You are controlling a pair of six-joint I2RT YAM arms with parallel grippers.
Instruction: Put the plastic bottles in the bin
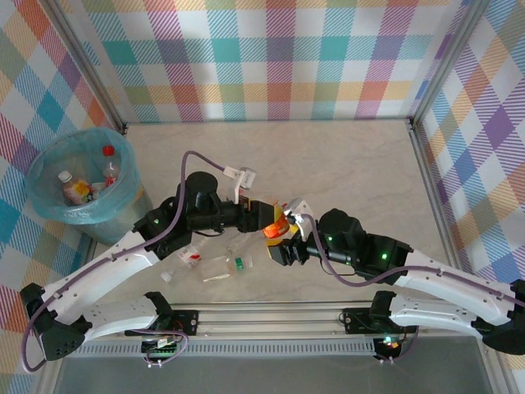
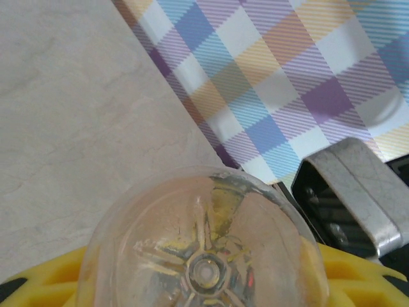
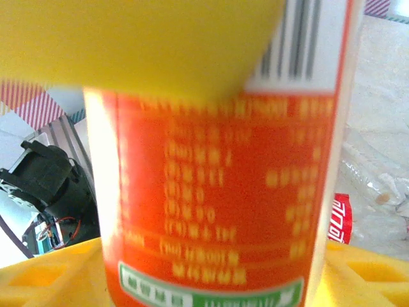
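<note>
- The bin (image 1: pixel 39 161), round and lined with a teal-blue bag, stands at the far left corner of the pale table (image 1: pixel 353 168), against the plaid wall (image 1: pixel 279 57).
- Inside the bin lie several plastic bottles, among them an orange-yellow one with a white cap (image 1: pixel 65 176) and one with a red cap (image 1: pixel 108 153).
- Well to the right of the bin, near mid-table, the orange bottle (image 1: pixel 272 229) is held off the surface between the two arms.
- The left gripper (image 1: pixel 261 217) reaches it from the bin's side. In the left wrist view the bottle's clear moulded base faces the camera, and the yellow fingers (image 2: pixel 45 281) press in on either side of it, pinching it.
- The right gripper (image 1: pixel 289 235) meets the same bottle from the side away from the bin. In the right wrist view its yellow fingers (image 3: pixel 38 275) are opening around the orange printed label left and right, and a blurred yellow shape crosses the top of that view.
- Nearer the arm bases than the bin, two clear bottles lie on their sides on the table: a red-labelled bottle (image 1: pixel 190 256) closer to the bin, and a green-labelled bottle (image 1: pixel 232 264) just beside it, farther from the bin and below the held one.
</note>
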